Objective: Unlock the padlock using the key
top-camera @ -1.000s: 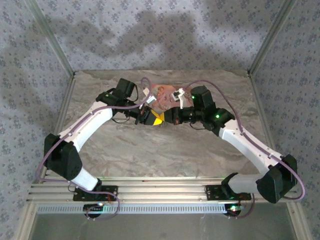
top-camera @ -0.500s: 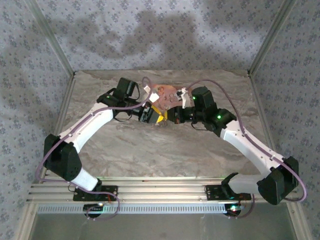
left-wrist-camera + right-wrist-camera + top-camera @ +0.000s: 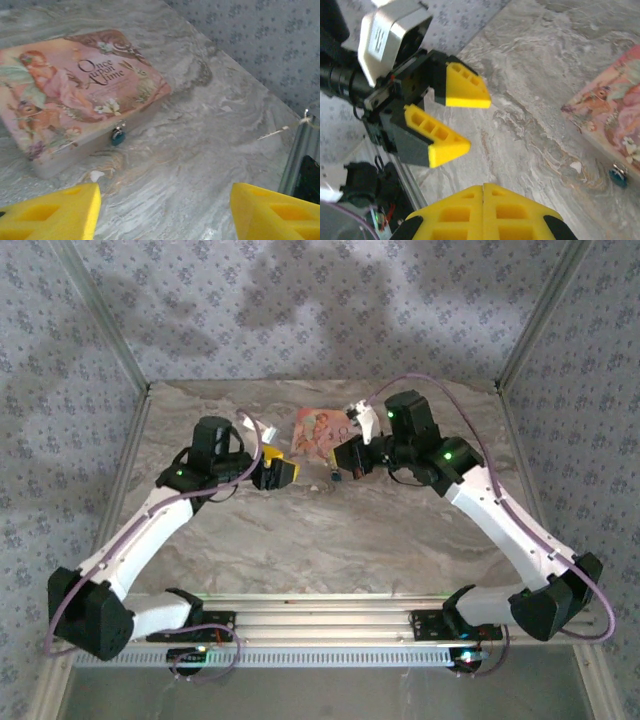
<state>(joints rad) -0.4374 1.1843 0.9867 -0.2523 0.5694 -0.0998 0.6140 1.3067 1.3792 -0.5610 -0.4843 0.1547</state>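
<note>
Left gripper hangs with its yellow fingers spread wide, and there's bare marble table between them. Just ahead sits the storybook box, with a tiny teal padlock on its near edge, too small to read. Right gripper has its pads pressed together, and I can't tell if they're pinching anything.

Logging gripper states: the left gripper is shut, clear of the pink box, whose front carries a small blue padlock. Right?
No: the left gripper is open, its yellow fingers spread apart, as the right wrist view shows. It is clear of the pink box, whose front carries the small blue padlock.
</note>
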